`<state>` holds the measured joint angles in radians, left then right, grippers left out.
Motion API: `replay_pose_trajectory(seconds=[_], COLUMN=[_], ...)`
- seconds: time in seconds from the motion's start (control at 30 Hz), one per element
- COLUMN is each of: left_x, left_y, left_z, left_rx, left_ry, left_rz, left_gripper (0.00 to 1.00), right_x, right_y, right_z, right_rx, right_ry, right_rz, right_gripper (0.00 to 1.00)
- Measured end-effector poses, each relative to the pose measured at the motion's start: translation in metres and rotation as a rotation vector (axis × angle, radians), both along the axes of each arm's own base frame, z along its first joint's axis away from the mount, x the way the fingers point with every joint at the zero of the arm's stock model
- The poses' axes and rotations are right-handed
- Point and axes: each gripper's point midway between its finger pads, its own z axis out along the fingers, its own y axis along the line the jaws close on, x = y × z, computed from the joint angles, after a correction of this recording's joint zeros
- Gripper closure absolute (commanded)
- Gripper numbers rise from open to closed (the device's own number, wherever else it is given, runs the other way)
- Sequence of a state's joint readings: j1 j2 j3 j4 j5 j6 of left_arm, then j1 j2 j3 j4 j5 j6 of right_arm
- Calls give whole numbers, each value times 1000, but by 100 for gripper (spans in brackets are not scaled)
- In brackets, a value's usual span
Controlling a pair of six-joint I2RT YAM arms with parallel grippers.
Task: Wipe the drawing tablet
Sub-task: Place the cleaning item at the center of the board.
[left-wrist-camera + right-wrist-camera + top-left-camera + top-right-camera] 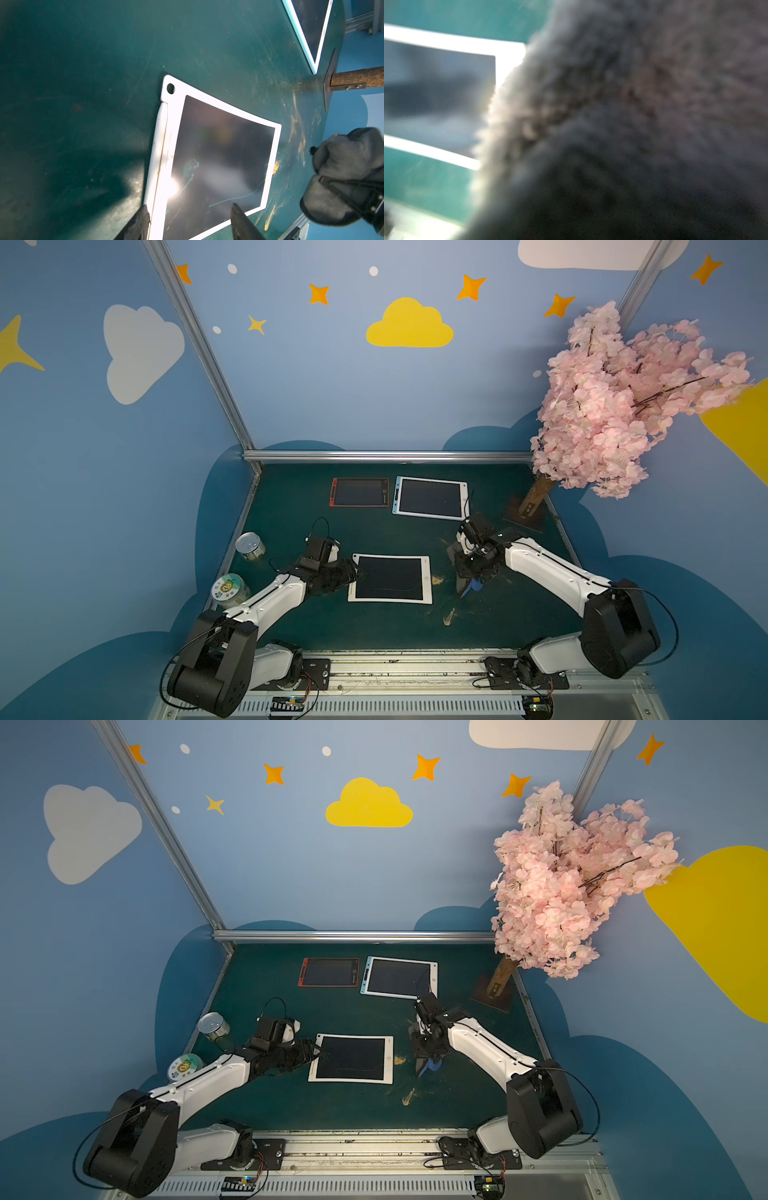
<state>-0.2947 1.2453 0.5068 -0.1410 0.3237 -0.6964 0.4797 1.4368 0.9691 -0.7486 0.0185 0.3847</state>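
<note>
Near the front middle of the dark green table mat (316, 622), the white-framed drawing tablet (390, 578) lies flat, its dark screen carrying faint teal lines and its edges roughly square to the table's front. The left gripper (358, 572) sits at the tablet's left edge with its jaws partly apart. In the left wrist view one black fingertip (141, 220) lies outside the white stylus (158, 149) clipped along that edge, the other lies over the screen, and nothing is gripped. The right gripper (467, 576) is closed on a fuzzy grey cloth (468, 588) with a blue part, near the tablet's right edge but apart from it, with yellowish crumbs (436, 580) between them. Open mat runs from this tablet back to the red-framed tablet (359, 492) and the blue-framed tablet (431, 497). A tin can (250, 546) and a round lidded tub (228, 591) stand along the mat's left edge, and a pink blossom tree (615, 406) rises from the far right corner.
</note>
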Motion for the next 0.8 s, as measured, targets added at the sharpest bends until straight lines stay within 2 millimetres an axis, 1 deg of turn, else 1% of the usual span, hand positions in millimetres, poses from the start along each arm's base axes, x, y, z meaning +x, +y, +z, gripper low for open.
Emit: replay_pose_trajectory(seconds=[0.1, 0.23, 0.27, 0.3, 0.33, 0.37, 0.4, 0.47, 0.5, 0.57, 0.63, 0.7, 0.8], left_x=[1, 2, 1, 1, 1, 1, 1, 1, 1, 2, 2, 0, -2], left_y=[-1, -4, -4, -5, -5, -6, -6, -7, -7, -7, -8, -7, -7], left_z=[2, 4, 5, 5, 6, 7, 10, 16, 19, 27, 34, 34, 30], left_rx=[-6, -22, -25, -27, -29, -33, -38, -45, -48, -55, -63, -66, -66], left_ry=[-8, -15, -15, -15, -16, -20, -28, -47, -59, -87, -117, -127, -113], left_rz=[-3, -12, -14, -16, -17, -21, -24, -29, -31, -34, -35, -35, -37], left_gripper=[37, 37, 37, 37, 37, 37, 37, 37, 37, 37, 36, 36, 36], right_x=[27, 65, 75, 83, 92, 102, 112, 126, 129, 124, 115, 105, 92], right_y=[-29, -60, -65, -69, -73, -77, -81, -88, -94, -100, -106, -110, -119], right_z=[4, 5, 4, 3, 1, -1, -5, -9, -8, -3, 7, 23, 50], right_rx=[-29, -4, 12, 32, 42, 44, 33, -21, -72, -156, -215, -247, -247], right_ry=[-22, -41, -42, -37, -33, -24, -14, -6, -13, -21, -39, -73, -134], right_rz=[-131, -289, -319, -345, -367, -389, -404, -431, -437, -452, -454, -457, -475], right_gripper=[100, 100, 95, 58, 17, 9, 9, 9, 8, 9, 9, 9, 8])
